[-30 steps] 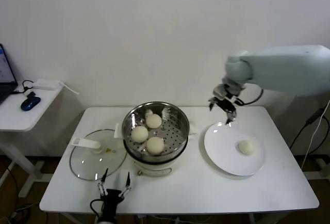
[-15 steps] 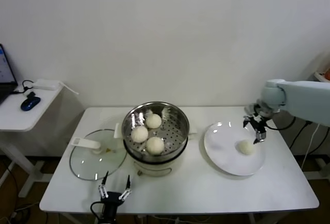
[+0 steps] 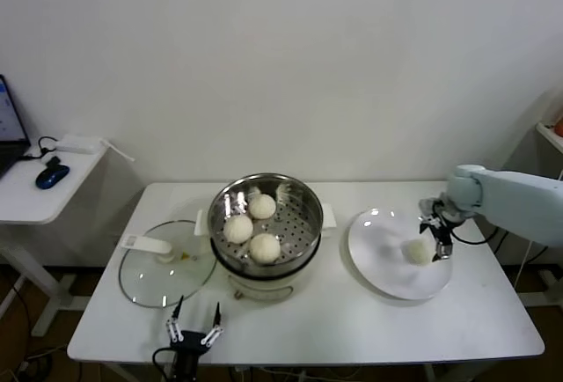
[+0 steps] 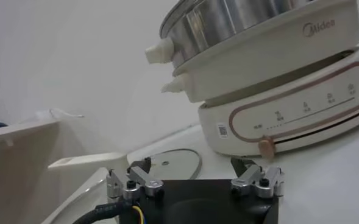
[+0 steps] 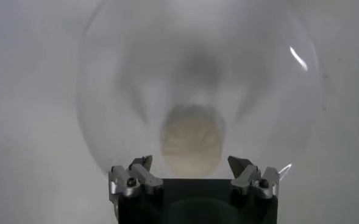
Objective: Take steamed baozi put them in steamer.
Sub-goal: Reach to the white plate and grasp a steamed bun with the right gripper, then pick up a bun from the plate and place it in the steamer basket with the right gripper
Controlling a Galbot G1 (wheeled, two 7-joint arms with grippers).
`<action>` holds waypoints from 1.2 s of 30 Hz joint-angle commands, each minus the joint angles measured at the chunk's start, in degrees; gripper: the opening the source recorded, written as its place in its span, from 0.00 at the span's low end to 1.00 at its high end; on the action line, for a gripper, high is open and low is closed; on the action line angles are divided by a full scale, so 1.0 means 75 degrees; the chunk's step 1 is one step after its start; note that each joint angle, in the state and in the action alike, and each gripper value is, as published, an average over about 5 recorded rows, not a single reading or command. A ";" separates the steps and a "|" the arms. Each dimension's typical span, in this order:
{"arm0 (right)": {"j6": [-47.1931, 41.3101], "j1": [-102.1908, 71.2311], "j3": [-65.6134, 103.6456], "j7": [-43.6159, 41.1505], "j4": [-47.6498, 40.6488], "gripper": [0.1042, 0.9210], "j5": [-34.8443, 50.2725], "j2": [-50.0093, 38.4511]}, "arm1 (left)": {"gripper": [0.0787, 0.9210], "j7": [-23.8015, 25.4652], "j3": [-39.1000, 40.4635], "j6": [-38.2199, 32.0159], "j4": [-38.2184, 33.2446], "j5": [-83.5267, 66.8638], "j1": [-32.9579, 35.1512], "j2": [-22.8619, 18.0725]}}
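Worktop (image 3: 334, 329) carrying steamer (image 3: 310, 209) at centre, three steamed baozi (image 3: 265, 247) already on its tray. White plate (image 3: 378, 268) alongside with fourth bun (image 3: 418, 251). Right claw (image 3: 436, 242) wide open just beside it, presumably for pickup; left claw (image 3: 193, 333) open, parked at near edge.

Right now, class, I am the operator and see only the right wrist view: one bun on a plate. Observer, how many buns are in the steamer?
Observer: Three steamed baozi lie on the tray inside the steamer.
Operator: Where is it from the plate?
Observer: To the robot's left of the plate, mid-table.
Operator: And the other arm?
Observer: The left gripper is open at the near edge of the table, by the glass lid.
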 commanded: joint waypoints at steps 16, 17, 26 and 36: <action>-0.0041 0.0592 -0.0257 0.0047 0.0273 0.71 0.0214 0.0004 | 0.88 -0.0085 -0.0004 -0.0007 -0.0099 0.0088 0.0040 -0.0035; -0.0119 0.1048 -0.0603 0.0037 0.0559 0.71 0.0459 0.0015 | 0.88 -0.0084 -0.0001 -0.0006 -0.0096 0.0086 0.0037 -0.0031; -0.0896 0.4738 -0.2694 -0.0162 0.2874 0.71 0.2950 0.0642 | 0.88 -0.0080 0.0085 -0.0020 -0.0078 0.0145 0.0009 -0.0035; -0.1600 0.5479 -0.1439 -0.0074 0.3550 0.71 0.4638 0.1774 | 0.88 -0.0079 0.0142 -0.0072 -0.0072 0.0242 -0.0008 -0.0051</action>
